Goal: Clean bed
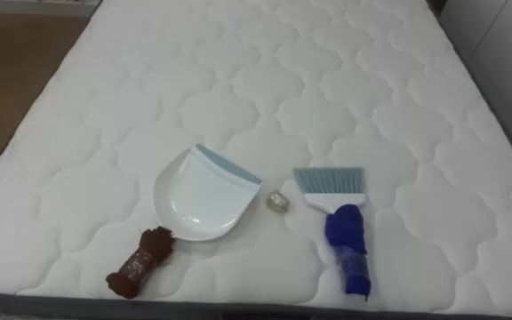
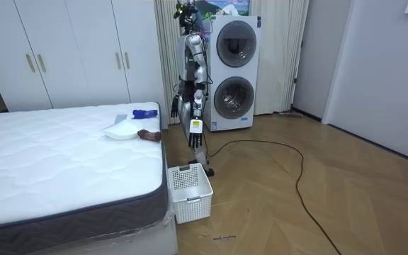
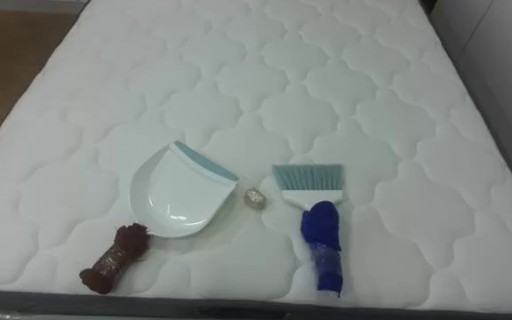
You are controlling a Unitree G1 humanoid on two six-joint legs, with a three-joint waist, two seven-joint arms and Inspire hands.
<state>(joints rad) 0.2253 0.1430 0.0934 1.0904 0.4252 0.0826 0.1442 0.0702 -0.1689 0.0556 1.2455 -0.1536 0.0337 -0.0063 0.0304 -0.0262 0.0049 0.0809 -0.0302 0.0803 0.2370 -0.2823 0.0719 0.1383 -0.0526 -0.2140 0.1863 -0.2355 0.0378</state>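
Note:
A white dustpan (image 1: 204,196) with a blue-grey lip lies near the foot edge of the white quilted mattress (image 1: 265,80); its handle is wrapped in brown cloth (image 1: 140,262). To its right lies a small brush (image 1: 332,182) with pale blue bristles and a handle wrapped in blue cloth (image 1: 348,244). Between the two rests a small crumpled scrap (image 1: 277,201). In the room view I stand at the foot of the bed, facing it. My left hand (image 2: 197,139) hangs by my side with straight fingers, holding nothing. My right hand (image 2: 175,108) hangs on the bed side.
A white slatted basket (image 2: 188,191) stands on the wooden floor at the bed's corner, close to my feet. Two stacked washing machines (image 2: 232,71) are right behind me. White wardrobes (image 2: 76,49) line the wall beyond the bed.

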